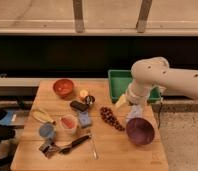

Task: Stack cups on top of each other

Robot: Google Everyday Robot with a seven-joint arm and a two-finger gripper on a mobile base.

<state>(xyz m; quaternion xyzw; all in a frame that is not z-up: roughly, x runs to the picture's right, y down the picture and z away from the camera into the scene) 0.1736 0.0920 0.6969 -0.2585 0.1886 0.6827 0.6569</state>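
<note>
Wooden counter (pixel 119 152) with 2 task cups on it, well apart and not stacked.

Toward the front-left corner: the light blue cup (pixel 46 131), upright, mouth up. Near the middle, closer to the back edge: the dark shiny cup (pixel 89 100), also upright, just beside a small yellow object (pixel 83 93) and a dark flat item (pixel 78 105).

Between the 2 cups: a whitish cup with a red inside (pixel 68 122), just to the right of the light blue cup, and a pale blue block (pixel 84 119) close against it.

Over the right part of the counter: the gripper (pixel 134 111), hanging from a white arm (pixel 157 75) reaching in from the right edge. Hovers just behind a purple bowl (pixel 139 131) near the front-right corner. Wide or narrow: cannot tell. Holds nothing recognisable. Well apart from both cups.

Elsewhere:
- Near the back-left corner: an orange-red bowl (pixel 63 87).
- Along the left edge: a banana (pixel 41 116).
- Between the dark shiny cup and the purple bowl: a bunch of dark grapes (pixel 111 118).
- Near the front edge: a dark utensil (pixel 74 144) and a fork (pixel 93 147), side by side.
- At the back-right corner, partly behind the arm: a green bin (pixel 121 84). On the counter or just past it: cannot tell.
</note>
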